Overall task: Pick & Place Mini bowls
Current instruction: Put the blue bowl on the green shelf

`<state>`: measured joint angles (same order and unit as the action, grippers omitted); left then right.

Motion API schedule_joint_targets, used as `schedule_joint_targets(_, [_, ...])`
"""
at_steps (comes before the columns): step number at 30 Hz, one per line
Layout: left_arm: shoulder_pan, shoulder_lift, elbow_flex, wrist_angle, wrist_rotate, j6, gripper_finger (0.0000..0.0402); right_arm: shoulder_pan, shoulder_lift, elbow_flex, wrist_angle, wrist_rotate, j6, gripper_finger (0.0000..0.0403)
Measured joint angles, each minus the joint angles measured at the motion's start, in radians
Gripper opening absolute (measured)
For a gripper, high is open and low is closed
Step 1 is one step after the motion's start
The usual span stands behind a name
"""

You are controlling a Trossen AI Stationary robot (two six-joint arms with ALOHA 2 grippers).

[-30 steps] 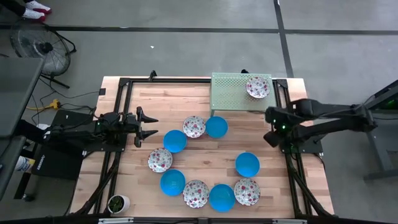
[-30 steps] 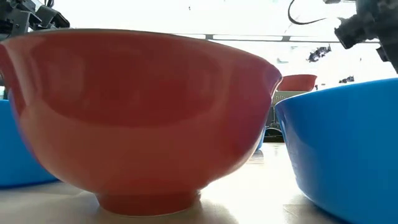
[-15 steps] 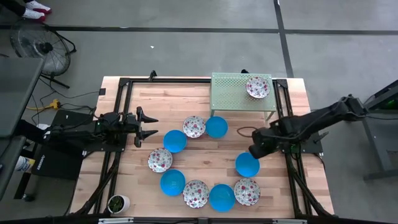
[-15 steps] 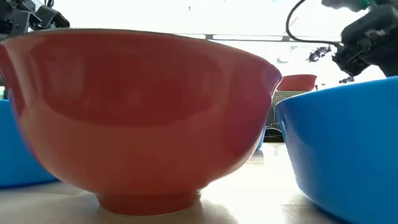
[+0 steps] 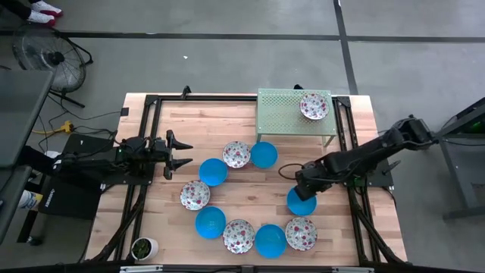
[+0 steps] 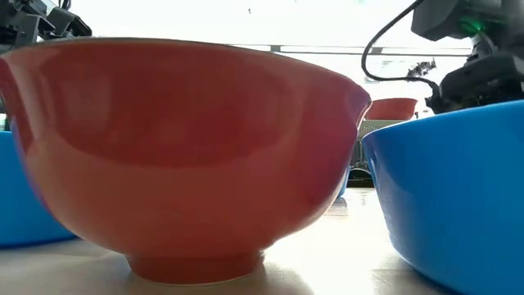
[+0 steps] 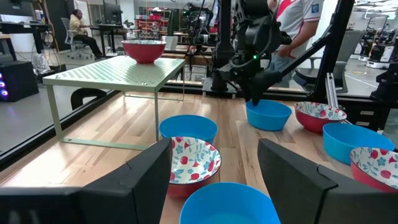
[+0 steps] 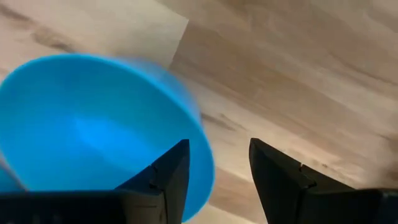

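Observation:
Nine mini bowls stand on their bases in a loose ring on the table and a tenth, floral (image 5: 313,106), stands on the green rack. My right gripper (image 5: 301,186) (image 8: 219,147) is open just above the right-hand blue bowl (image 5: 301,202) (image 8: 93,130). One finger (image 8: 169,177) is over the bowl's hollow, the other (image 8: 283,177) is outside over the wood, and the rim (image 8: 200,149) lies between them. I see no touch. My left gripper (image 5: 179,154) (image 7: 214,155) waits open at the table's left, facing a blue bowl (image 5: 213,171).
The green perforated rack (image 5: 284,112) stands at the far edge on thin legs. A small white cup with a plant (image 5: 142,247) sits at the near left corner. Neighbouring bowls, floral (image 5: 300,233) and blue (image 5: 270,240), lie close on the near side of the right gripper.
My right gripper has swung from the table's right edge toward the left and near side, and has come down over the right-hand blue bowl. No bowl has moved.

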<state>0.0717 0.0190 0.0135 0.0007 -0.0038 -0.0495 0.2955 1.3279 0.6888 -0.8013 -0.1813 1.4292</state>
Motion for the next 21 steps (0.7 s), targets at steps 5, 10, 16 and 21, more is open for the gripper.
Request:
schedule_joint_targets(5, [0.000,0.000,0.000,0.000,0.000,0.000,0.0232,-0.001,0.037,0.000,0.008,0.007,-0.001,0.0151])
schedule_joint_targets(10, [0.000,0.000,0.000,0.000,0.000,0.000,0.0232,-0.008,0.048,0.000,0.013,-0.019,0.001,0.0124])
schedule_joint_targets(16, [0.000,0.000,0.000,0.000,0.000,0.000,0.0232,-0.034,0.047,0.000,0.013,-0.030,-0.013,0.0060])
schedule_joint_targets(21, [0.000,0.000,0.000,0.000,0.000,0.000,0.0232,-0.049,0.046,0.000,0.019,-0.046,-0.026,0.0006])
